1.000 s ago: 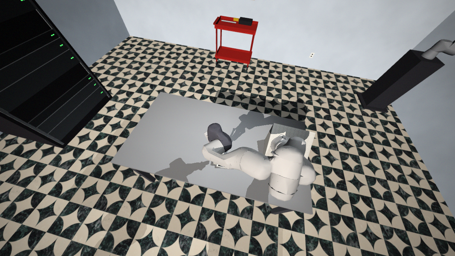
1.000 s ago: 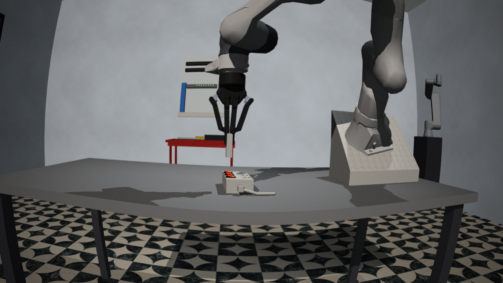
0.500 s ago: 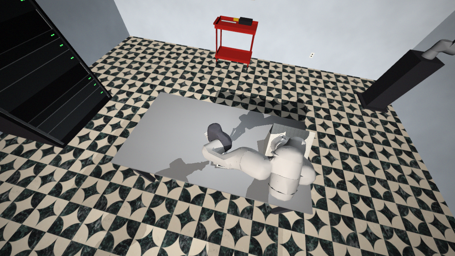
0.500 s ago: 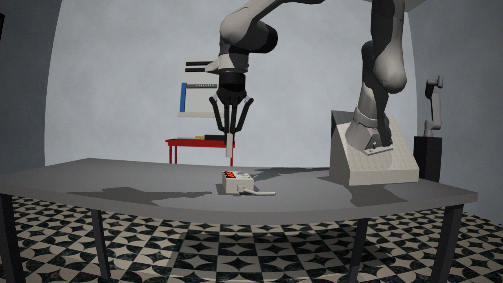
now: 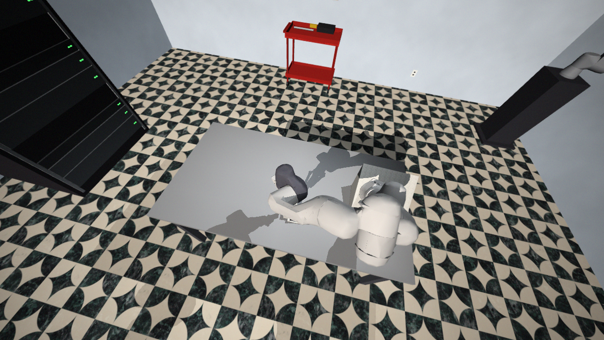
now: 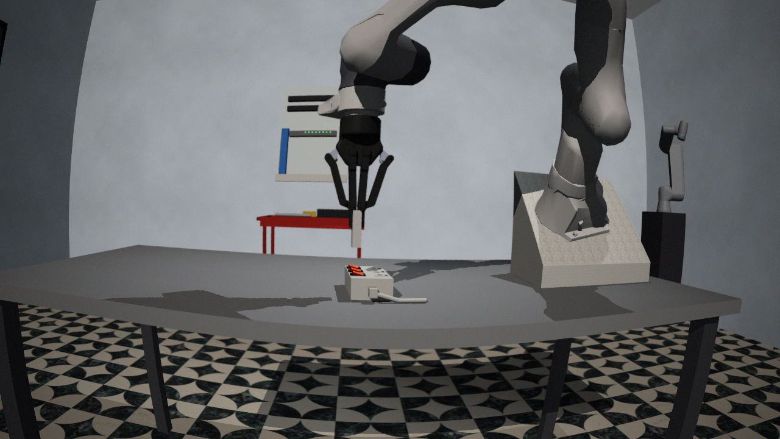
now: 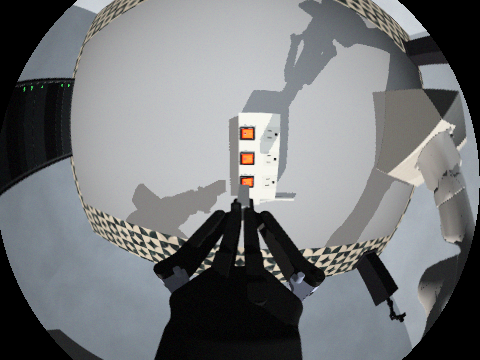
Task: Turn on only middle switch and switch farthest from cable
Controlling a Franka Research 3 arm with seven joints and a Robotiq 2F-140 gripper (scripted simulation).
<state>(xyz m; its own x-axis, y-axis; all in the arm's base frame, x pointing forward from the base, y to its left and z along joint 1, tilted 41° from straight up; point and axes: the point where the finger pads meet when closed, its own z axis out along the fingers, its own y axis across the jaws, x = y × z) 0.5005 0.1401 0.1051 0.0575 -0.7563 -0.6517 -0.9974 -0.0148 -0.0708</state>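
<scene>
A white power strip (image 6: 368, 281) lies flat on the grey table, right way up, with its cable (image 6: 400, 299) at the near end in the exterior view. In the wrist view the power strip (image 7: 258, 155) shows three orange rocker switches in a row: far (image 7: 247, 134), middle (image 7: 247, 158) and near the cable (image 7: 247, 182). All three look lit orange. My gripper (image 6: 356, 235) is shut and empty, pointing straight down, a short way above the strip. Its fingertips (image 7: 244, 199) appear over the cable end. In the top view the arm hides the strip.
The arm's base block (image 6: 577, 240) stands on the table's right side. A red cart (image 5: 312, 50) stands by the far wall. A black server rack (image 5: 54, 97) is on the left, and a dark pedestal (image 5: 532, 105) on the right.
</scene>
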